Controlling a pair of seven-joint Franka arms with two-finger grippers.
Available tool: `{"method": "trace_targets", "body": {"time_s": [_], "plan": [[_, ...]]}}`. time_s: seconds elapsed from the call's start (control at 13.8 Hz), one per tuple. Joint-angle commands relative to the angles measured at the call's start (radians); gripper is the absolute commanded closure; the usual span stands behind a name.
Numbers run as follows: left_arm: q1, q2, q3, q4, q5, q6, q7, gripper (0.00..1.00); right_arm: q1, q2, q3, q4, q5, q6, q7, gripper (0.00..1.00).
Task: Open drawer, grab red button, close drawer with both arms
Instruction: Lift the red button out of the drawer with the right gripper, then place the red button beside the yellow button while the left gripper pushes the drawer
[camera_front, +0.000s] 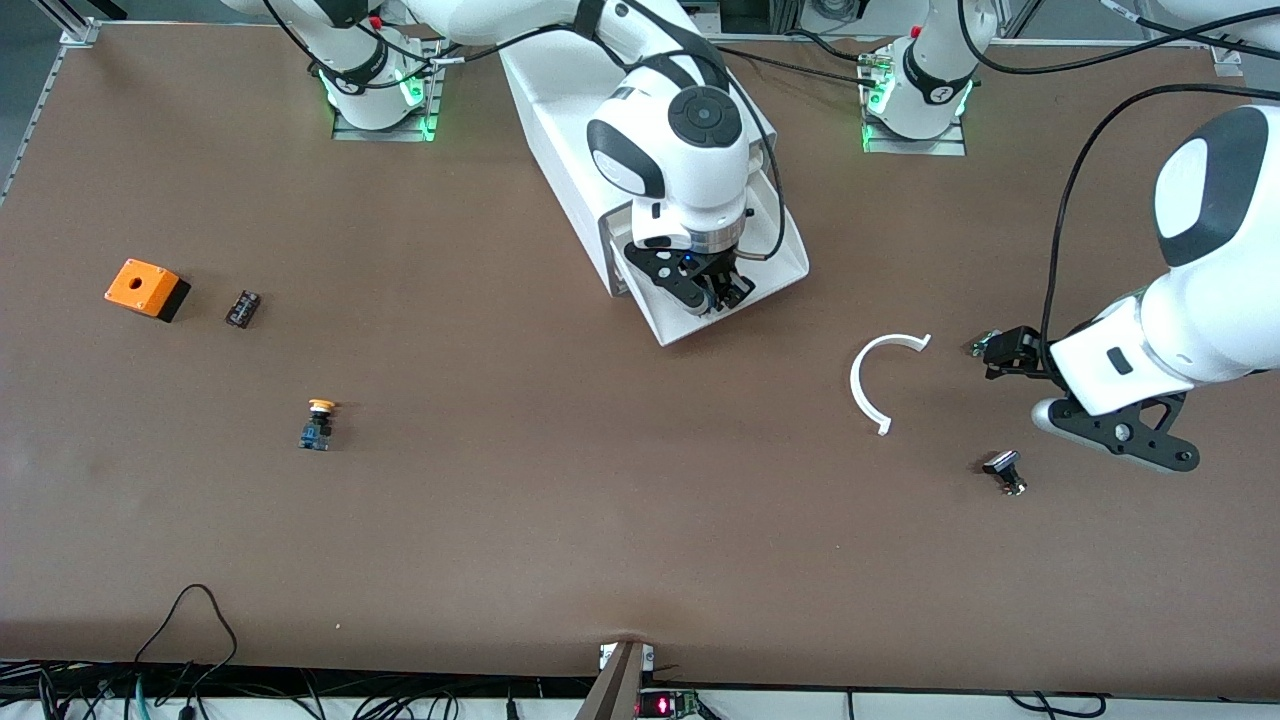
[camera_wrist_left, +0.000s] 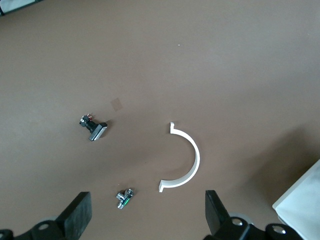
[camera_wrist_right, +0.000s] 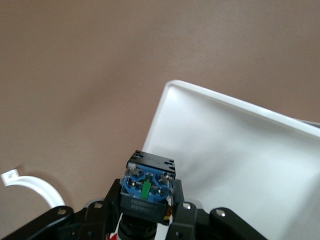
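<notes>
A brown tabletop (camera_front: 560, 480) seen from above, with a white cabinet (camera_front: 560, 110) standing near the edge where the two robot arms are mounted, roughly midway along it. Its drawer (camera_front: 775, 262) is pulled out toward the middle of the tabletop, which leaves the tray open from above. The right hand (camera_front: 712, 297) hangs directly over this open tray, pinching the button (camera_wrist_right: 148, 186) between its fingers; the right wrist view shows the blue base block and black body pointing away from the hand, so the red cap is probably tucked inside the grip. The button therefore appears lifted out, and the drawer is still open, not yet pushed shut. The left hand (camera_front: 1005, 350), fingers spread wide and holding nothing, waits above the tabletop toward the left arm's end, over a white curved plastic piece (camera_front: 875, 385) and two small loose parts. A yellow-capped button (camera_front: 318, 424) and an orange box (camera_front: 146, 288) sit untouched toward the right arm's end.
</notes>
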Motion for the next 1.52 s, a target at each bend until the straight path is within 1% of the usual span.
{"method": "trace_targets", "body": {"time_s": [0.0, 0.07, 0.15, 0.22, 0.29, 0.44, 0.65, 0.73, 0.8, 1.02, 1.16, 1.31, 1.45], "plan": [[-0.013, 0.037, -0.005, 0.034, 0.011, 0.031, -0.138, 0.0, -0.048, -0.031, -0.001, 0.038, -0.005, -0.06, -0.122, 1.0], [-0.015, 0.042, -0.011, 0.03, -0.006, 0.031, -0.253, 0.0, -0.074, -0.039, 0.001, 0.038, -0.003, -0.079, -0.197, 1.0], [-0.015, 0.042, -0.012, -0.005, -0.041, 0.031, -0.377, 0.0, -0.106, -0.048, 0.003, 0.038, -0.002, -0.089, -0.293, 1.0], [-0.012, 0.04, -0.012, -0.061, -0.066, 0.04, -0.478, 0.01, -0.144, -0.054, 0.006, 0.036, 0.006, -0.096, -0.388, 1.0], [-0.01, 0.036, -0.018, -0.113, -0.079, 0.066, -0.52, 0.01, -0.178, -0.057, 0.004, 0.036, 0.032, -0.1, -0.473, 1.0], [-0.033, 0.034, -0.041, -0.193, -0.095, 0.167, -0.603, 0.01, -0.252, -0.062, -0.001, 0.031, 0.076, -0.108, -0.669, 1.0], [-0.13, 0.043, -0.043, -0.322, -0.081, 0.386, -0.83, 0.01, -0.365, -0.07, -0.002, 0.001, 0.08, -0.189, -0.909, 1.0], [-0.17, 0.043, -0.043, -0.366, -0.08, 0.434, -0.894, 0.01, -0.403, -0.076, -0.002, -0.027, 0.08, -0.186, -0.996, 1.0], [-0.211, 0.04, -0.041, -0.403, -0.08, 0.448, -0.921, 0.01, -0.44, -0.08, -0.002, -0.051, 0.08, -0.183, -1.088, 1.0], [-0.285, 0.01, -0.046, -0.511, -0.08, 0.451, -0.932, 0.01, -0.535, -0.091, -0.002, -0.143, 0.081, -0.131, -1.318, 1.0], [-0.311, 0.003, -0.051, -0.54, -0.081, 0.469, -0.955, 0.01, -0.604, -0.09, -0.002, -0.221, 0.081, -0.061, -1.452, 1.0], [-0.314, 0.002, -0.093, -0.545, -0.081, 0.47, -1.028, 0.01, -0.669, -0.09, -0.002, -0.307, 0.081, 0.014, -1.549, 1.0], [-0.308, -0.003, -0.138, -0.56, -0.081, 0.466, -1.03, 0.01, -0.721, -0.091, -0.002, -0.396, 0.081, 0.116, -1.627, 1.0]]}}
